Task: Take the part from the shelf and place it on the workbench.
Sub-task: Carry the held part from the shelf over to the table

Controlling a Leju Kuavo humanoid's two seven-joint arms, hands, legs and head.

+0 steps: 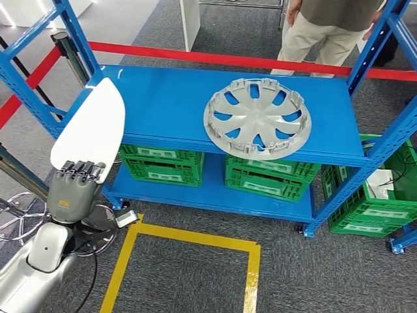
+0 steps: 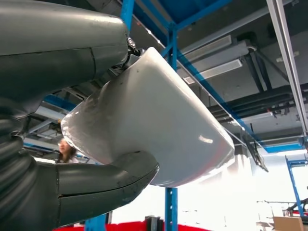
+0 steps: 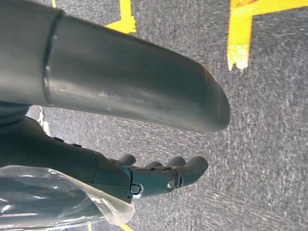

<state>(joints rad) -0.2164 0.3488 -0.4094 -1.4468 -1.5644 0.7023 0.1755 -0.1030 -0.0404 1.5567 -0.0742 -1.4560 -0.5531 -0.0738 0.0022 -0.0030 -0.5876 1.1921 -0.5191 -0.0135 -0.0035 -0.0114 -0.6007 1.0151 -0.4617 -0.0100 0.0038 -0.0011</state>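
Silver hubcap (image 1: 257, 117) on blue shelf (image 1: 167, 104)

Even, bright indoor light falls on my head view, with soft, faint shadows under the blue shelf (image 1: 177, 104) and sharp focus throughout. My left wrist view looks up toward a washed-out white glare at five o'clock, with a small highlight on the white part (image 2: 160, 115). My right wrist view shows motion-smeared grey carpet (image 3: 268, 144), dimmer.

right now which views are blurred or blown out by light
Head view: sharp, evenly lit. Left wrist view: bright backlight washes out the background below the white part. Right wrist view: the carpet is streaked with motion blur around the right hand.
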